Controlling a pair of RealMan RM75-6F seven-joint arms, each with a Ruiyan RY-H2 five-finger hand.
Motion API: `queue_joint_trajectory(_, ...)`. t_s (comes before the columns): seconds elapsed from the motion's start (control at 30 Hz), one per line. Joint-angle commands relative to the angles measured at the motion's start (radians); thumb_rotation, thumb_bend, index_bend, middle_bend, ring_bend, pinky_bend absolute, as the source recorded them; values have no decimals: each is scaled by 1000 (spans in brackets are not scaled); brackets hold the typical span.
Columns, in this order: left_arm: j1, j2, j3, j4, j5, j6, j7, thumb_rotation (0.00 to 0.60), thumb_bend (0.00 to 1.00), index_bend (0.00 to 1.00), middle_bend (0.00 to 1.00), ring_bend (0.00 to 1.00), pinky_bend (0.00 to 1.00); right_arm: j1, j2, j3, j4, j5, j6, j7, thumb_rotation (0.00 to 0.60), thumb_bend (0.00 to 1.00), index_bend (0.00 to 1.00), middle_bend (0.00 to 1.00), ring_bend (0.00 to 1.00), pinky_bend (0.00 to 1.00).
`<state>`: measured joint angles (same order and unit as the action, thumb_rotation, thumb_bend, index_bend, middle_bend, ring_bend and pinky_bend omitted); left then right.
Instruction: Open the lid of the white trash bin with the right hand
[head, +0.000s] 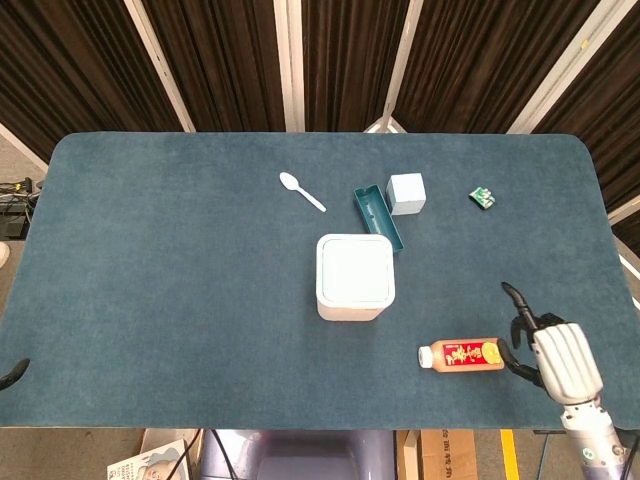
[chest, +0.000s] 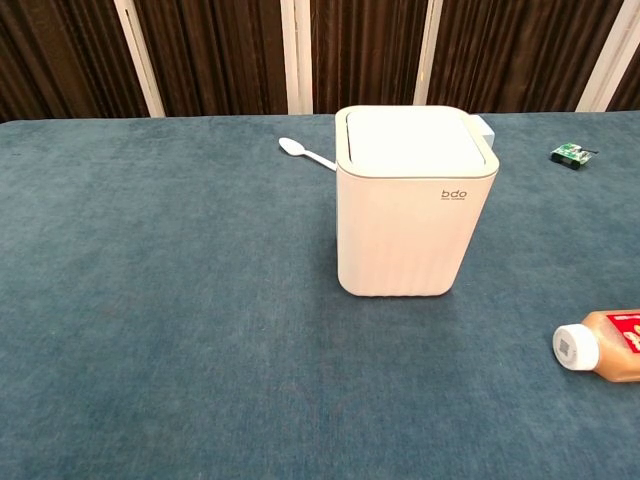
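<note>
The white trash bin (head: 355, 277) stands upright near the table's middle with its lid flat and closed; the chest view shows its front (chest: 415, 215) marked "bdo". My right hand (head: 550, 352) hovers at the near right of the table, just right of a lying bottle, index finger extended up-left and the other fingers curled, holding nothing. It is well apart from the bin. Only a dark tip of my left hand (head: 12, 374) shows at the left edge; its pose is hidden. Neither hand appears in the chest view.
An orange drink bottle (head: 462, 355) lies between the bin and my right hand, also seen in the chest view (chest: 600, 345). Behind the bin are a teal tray (head: 376, 216), a white cube (head: 406, 193), a white spoon (head: 301, 191) and a small green item (head: 483, 198).
</note>
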<state>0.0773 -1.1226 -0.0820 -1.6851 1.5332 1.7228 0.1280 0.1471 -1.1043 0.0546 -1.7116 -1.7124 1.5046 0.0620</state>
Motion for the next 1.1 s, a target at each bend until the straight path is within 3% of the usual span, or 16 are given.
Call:
queue_joint_trajectory(0.03,2,-1,0,-2,1,6,5,600,23,120,28,0,0,65,71,7,-92,-20,-87,-21,600,701,86,796,799,659)
queue_joint_trajectory(0.13,4,-4,-3,-3,-3,9,7,600,23,120,28,0,0,115,117,15,-163,-11,-170,-32,600,753,89,806,805,688)
queue_joint_trajectory(0.3,-1,-6,-3,-6,-11,-2,17,600,23,120,28,0,0,201,172,39,-243,49,-322,-100,600,761,89,806,805,694)
queue_joint_trajectory(0.57,0,-5,7,-11,4,-2,24,600,23,119,27,0,0,317,164,88,-314,204,-506,-227,600,762,89,806,805,694)
queue_joint_trajectory(0.87,-2,2,18,-16,11,-16,23,600,23,119,26,0,0,406,99,125,-348,384,-575,-379,600,762,89,806,805,694)
queue_joint_trajectory(1.1,-2,5,13,-17,-1,-18,18,600,23,119,26,0,0,451,69,115,-373,449,-594,-472,600,761,119,806,805,694)
